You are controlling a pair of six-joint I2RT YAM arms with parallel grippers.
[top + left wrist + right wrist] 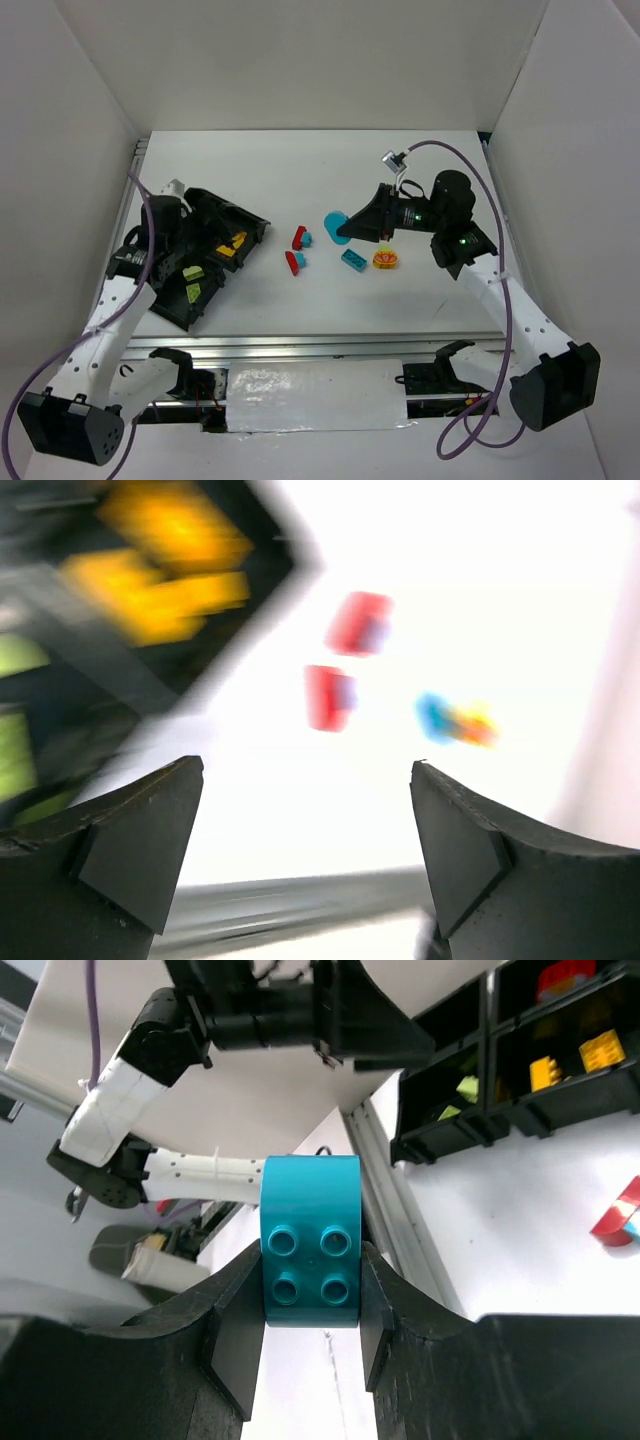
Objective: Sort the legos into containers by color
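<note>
transport step: right gripper (310, 1312) clamps cyan brick (310, 1235); left gripper (305, 815) wide open, empty, over tray (252, 222) at table's (300, 315) left edge. next: carry brick there.

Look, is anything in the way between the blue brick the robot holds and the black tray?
The right gripper holds the cyan brick above the table. On the way to the tray lie the far red brick and the near red brick, low enough to pass over, probably. The open left gripper hangs by the tray.
</note>
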